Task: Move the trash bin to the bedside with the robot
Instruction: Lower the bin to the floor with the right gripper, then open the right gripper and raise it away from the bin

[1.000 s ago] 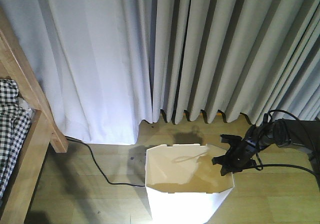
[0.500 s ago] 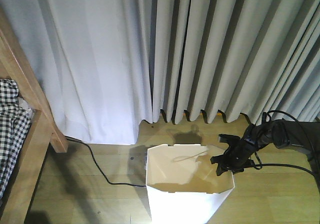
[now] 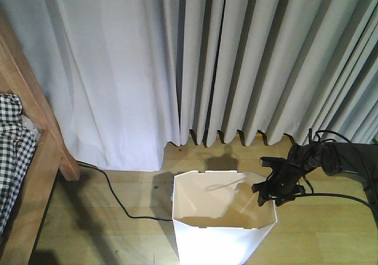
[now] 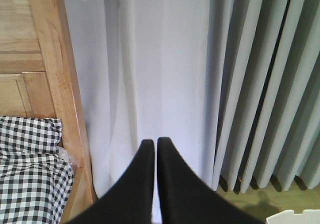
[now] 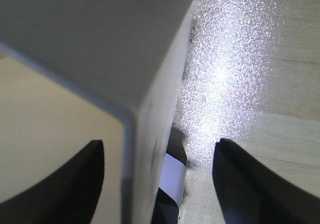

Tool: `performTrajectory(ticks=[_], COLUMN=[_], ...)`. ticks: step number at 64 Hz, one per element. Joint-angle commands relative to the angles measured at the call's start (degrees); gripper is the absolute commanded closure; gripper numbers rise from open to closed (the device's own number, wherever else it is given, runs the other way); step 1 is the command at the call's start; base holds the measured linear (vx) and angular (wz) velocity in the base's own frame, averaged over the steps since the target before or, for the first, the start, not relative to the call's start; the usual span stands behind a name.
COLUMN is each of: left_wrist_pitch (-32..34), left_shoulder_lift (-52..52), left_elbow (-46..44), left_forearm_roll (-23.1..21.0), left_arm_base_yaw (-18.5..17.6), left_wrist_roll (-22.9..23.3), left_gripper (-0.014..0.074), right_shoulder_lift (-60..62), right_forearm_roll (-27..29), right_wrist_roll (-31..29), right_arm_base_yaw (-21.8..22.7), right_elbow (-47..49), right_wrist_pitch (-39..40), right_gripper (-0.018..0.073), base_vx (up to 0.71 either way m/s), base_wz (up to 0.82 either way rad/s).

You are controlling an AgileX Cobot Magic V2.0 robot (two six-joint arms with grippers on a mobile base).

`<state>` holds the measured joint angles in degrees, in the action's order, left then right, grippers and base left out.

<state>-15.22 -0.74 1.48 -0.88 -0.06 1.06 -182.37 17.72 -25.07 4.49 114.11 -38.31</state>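
The white trash bin (image 3: 221,238) with its angular rim and cream inside stands on the wooden floor at the bottom centre. My right gripper (image 3: 270,193), on its slim black arm, is at the bin's right rim. In the right wrist view it (image 5: 160,143) is open, one finger inside the bin wall (image 5: 145,109) and one outside, neither touching it. The bed's light-brown frame (image 3: 44,150) and checked bedding (image 3: 12,153) lie at the far left, well apart from the bin. My left gripper (image 4: 154,142) is shut on nothing, pointing at the curtain beside the bed frame (image 4: 65,84).
Grey and white curtains (image 3: 236,58) hang to the floor behind the bin. A black cable (image 3: 118,201) runs over the floor between bed and bin. A corner of the bin (image 4: 295,217) shows low right in the left wrist view.
The right arm has shifted only slightly at the bin's right rim. The bin stands where it was.
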Motion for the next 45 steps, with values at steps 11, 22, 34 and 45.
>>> performTrajectory(ticks=[11, 22, 34, 45], left_wrist_pitch=[4.0, 4.0, 4.0, 4.0], left_shoulder_lift=[-0.8, -0.8, -0.8, -0.8], left_elbow=[1.1, 1.1, 1.1, 1.1], left_forearm_roll=[-0.2, -0.2, -0.2, -0.2], left_arm_base_yaw=[-0.1, -0.1, -0.1, -0.1], left_wrist_roll=[0.3, 0.3, 0.3, 0.3], left_gripper=[0.0602, 0.0602, 0.0602, 0.0602], right_shoulder_lift=[5.0, 11.4, 25.1, 41.0], right_forearm_roll=[0.3, 0.5, 3.6, 3.0], right_wrist_roll=[-0.9, -0.4, -3.0, -6.2], right_arm_base_yaw=[0.0, 0.0, 0.0, 0.0], right_elbow=[0.8, -6.1, -23.3, -38.8], right_wrist_pitch=[-1.7, 3.5, 16.6, 22.7], right_gripper=[0.0090, 0.0090, 0.0090, 0.0090], base_vx=[0.00, 0.00, 0.00, 0.00], base_wz=[0.00, 0.00, 0.00, 0.00])
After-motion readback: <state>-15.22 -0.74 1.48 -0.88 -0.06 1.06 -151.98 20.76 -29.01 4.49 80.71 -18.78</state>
